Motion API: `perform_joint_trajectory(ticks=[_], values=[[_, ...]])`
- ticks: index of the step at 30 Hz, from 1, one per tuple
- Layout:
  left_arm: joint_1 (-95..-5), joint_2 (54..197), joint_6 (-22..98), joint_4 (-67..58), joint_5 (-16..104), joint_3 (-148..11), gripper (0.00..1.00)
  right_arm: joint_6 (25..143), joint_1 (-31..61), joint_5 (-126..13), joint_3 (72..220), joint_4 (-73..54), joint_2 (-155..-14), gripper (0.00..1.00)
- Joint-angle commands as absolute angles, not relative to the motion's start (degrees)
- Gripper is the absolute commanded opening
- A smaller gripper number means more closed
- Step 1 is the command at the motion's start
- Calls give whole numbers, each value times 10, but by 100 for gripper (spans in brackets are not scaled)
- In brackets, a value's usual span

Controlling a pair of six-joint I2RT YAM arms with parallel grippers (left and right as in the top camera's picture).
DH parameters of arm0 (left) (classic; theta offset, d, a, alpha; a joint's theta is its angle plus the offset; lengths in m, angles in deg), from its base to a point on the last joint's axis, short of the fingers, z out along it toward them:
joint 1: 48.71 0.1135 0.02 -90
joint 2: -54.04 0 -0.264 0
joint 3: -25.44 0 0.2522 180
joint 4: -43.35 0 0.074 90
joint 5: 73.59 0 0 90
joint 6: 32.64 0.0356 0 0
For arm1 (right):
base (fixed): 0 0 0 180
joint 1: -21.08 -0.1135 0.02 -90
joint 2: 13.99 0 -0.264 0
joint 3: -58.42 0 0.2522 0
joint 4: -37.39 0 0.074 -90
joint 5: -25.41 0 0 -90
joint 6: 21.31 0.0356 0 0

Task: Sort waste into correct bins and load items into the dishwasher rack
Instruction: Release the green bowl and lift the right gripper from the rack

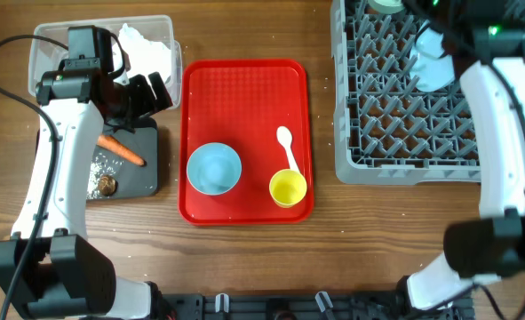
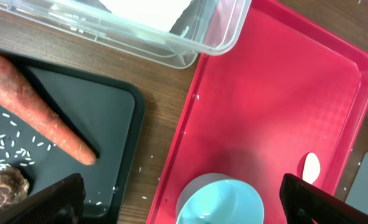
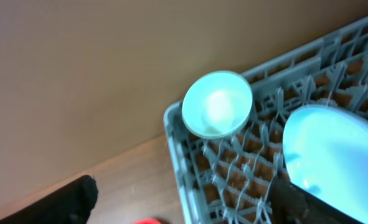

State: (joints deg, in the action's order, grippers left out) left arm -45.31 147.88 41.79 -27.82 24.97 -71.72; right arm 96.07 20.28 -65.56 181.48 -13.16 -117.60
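Three items wait on the red tray (image 1: 244, 76): blue bowl (image 1: 214, 168), spoon (image 1: 286, 147), cup (image 1: 288, 188). The plate (image 3: 333, 149) and teal bowl (image 3: 217, 104) already sit in the rack (image 1: 395, 133). The napkin (image 1: 147, 49) lies in the tub (image 1: 44, 53). Carrot (image 1: 122, 151), rice (image 1: 102, 164) and scrap (image 1: 107, 185) lie in the black tray (image 1: 142, 182), so sorting looks done. The left gripper (image 2: 180, 186), by the tub, and the right gripper (image 3: 184, 183), over the rack, both gape wide, empty.

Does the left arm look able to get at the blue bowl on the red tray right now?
Probably yes. The left gripper hangs open by the edge of the red tray, and the blue bowl sits upright on the tray with nothing over it and only bare tray between them.
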Motion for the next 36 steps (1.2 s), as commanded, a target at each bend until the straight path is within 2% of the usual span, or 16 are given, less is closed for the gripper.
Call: perform_joint_trajectory(ticks=[1,3,9,15,27,29,31,34,35,36], values=[[-449,1470,417,-279,246,-727,100,1004,216,-621,1859,-87,-1277,82],[-449,1470,417,-279,246,-727,100,1034,225,-593,1859,-35,-1338,71],[-449,1470,417,-279,246,-727,100,1035,226,-585,1858,18,-1417,59],[-449,1470,417,-279,246,-727,100,1048,229,-637,1858,33,-1445,53],[-449,1470,417,-279,246,-727,100,1048,255,-659,1850,47,-1459,52],[-449,1470,417,-279,246,-727,100,1047,256,-659,1850,52,-1464,49],[-449,1470,417,-279,246,-727,100,1047,256,-655,1850,54,-1478,43],[-449,1470,417,-279,246,-727,100,1047,256,-645,1850,52,-1494,28],[-449,1470,417,-279,246,-727,100,1044,256,-646,1850,50,-1494,17],[-449,1470,417,-279,246,-727,100,1039,256,-646,1850,53,-1494,13]])
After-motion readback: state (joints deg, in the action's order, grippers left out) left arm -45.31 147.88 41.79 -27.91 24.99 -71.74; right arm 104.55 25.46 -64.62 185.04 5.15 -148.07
